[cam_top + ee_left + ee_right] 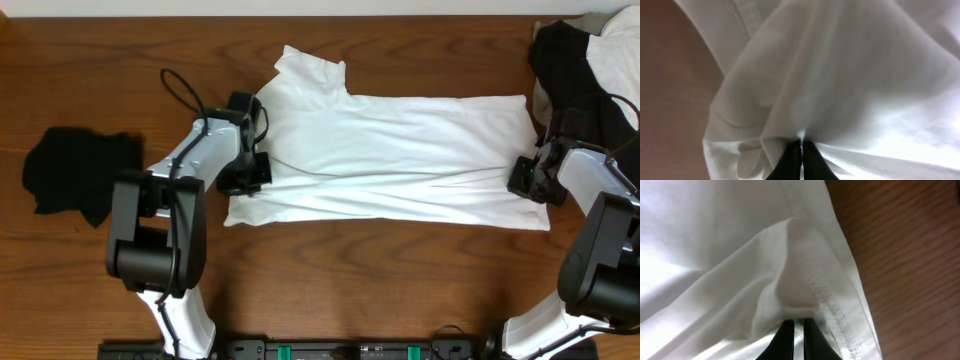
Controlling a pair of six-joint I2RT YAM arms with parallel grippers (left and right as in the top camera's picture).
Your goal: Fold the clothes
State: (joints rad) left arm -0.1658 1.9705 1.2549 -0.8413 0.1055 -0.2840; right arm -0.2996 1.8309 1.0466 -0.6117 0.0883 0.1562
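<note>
Left end effector (pixel 258 170) and right end effector (pixel 522 178) pinch opposite ends of the white T-shirt (pixel 400 150), which lies flat mid-counter (pixel 350 290). Left wrist: jaws closed on bunched cloth. Right wrist: jaws closed on a fold by the hem.

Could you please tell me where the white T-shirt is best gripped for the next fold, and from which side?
Probably at its two short ends, each arm coming from its own outer side: the white T-shirt lies flat, lengthwise across the table. The left gripper is shut on a cloth pinch at the sleeve end, the right gripper beside the stitched hem.
</note>
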